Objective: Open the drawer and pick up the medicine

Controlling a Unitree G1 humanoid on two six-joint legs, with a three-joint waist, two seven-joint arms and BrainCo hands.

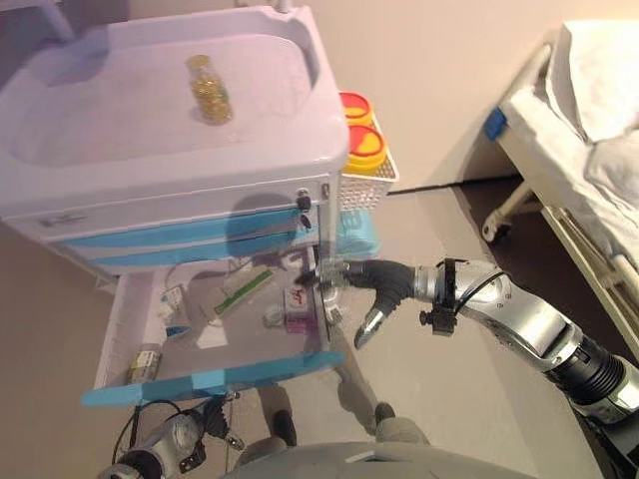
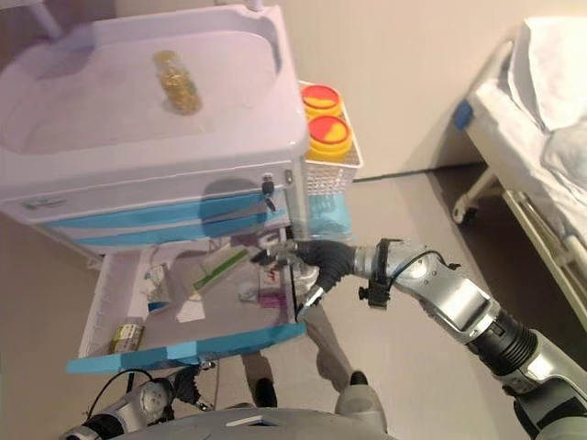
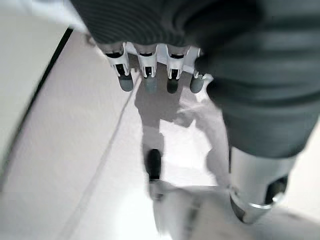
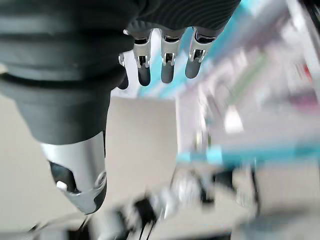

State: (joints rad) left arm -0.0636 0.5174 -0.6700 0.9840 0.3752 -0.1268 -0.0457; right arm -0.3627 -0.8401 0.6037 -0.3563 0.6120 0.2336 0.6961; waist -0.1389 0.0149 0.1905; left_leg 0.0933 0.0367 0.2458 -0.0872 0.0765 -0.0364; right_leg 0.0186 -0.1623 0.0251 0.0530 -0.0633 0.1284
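Now my right hand (image 1: 384,289) hangs at the right edge of the open drawer (image 1: 215,377), fingers loose and apart, holding nothing. Medicine boxes and packets (image 1: 297,307) lie scattered inside the drawer, with a small jar (image 1: 145,361) near its front left corner. A bottle of yellow capsules (image 1: 210,90) stands on the cart top (image 1: 80,140). My left hand (image 3: 150,70) hangs low over the floor, fingers straight, empty.

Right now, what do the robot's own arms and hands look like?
Both arms are silver-grey metal. The right hand and left hand have silver fingers with dark tips, under dark ribbed covers over hand back and wrist. A black bracket rings the right forearm.
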